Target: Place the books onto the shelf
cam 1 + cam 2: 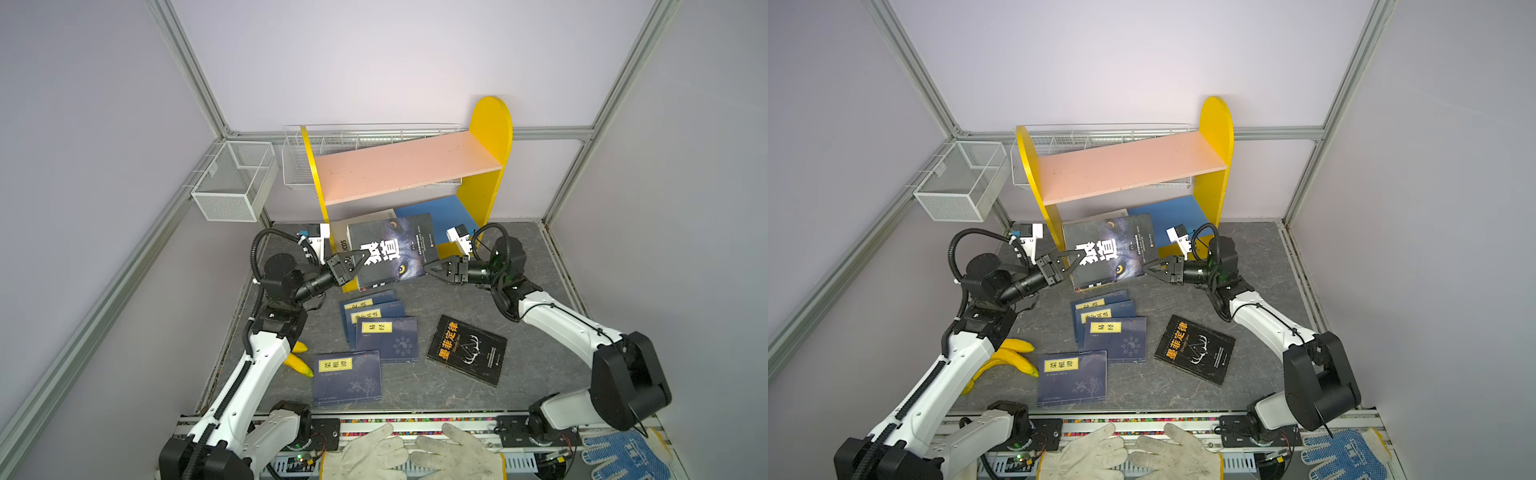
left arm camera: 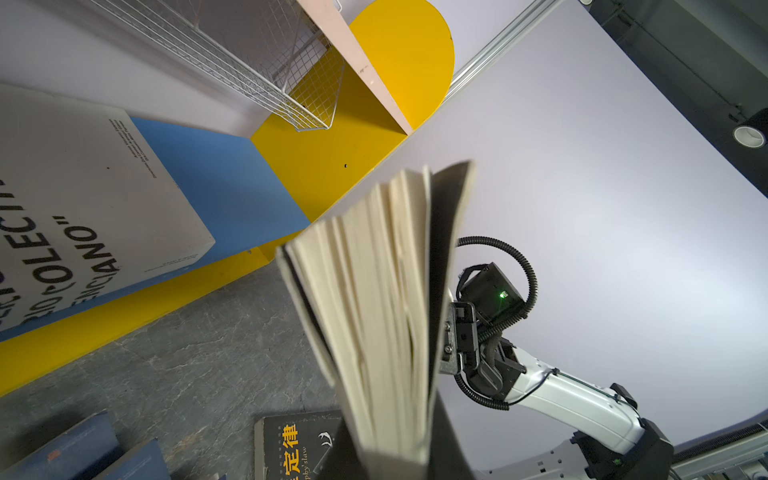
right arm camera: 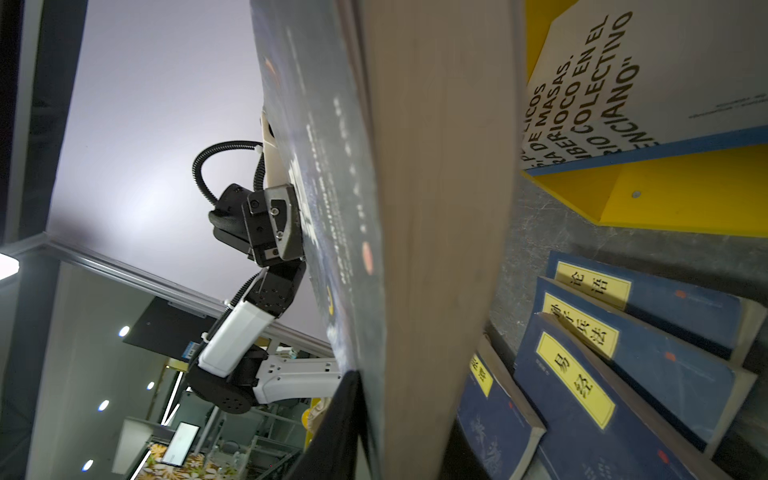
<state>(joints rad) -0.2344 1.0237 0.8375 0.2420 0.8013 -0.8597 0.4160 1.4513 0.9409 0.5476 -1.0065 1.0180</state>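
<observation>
1. The left fingers [image 1: 353,262] are closed on the left edge of a black book [image 1: 392,249] — it hangs tilted just before the shelf [image 1: 490,137].
2. The right fingers [image 1: 436,266] pinch its opposite edge.
3. A white book [image 1: 361,222] lies on the blue lower board [image 1: 440,212]; four navy books [image 1: 386,336] and a second black book [image 1: 467,349] lie on the counter [image 1: 536,374].
</observation>
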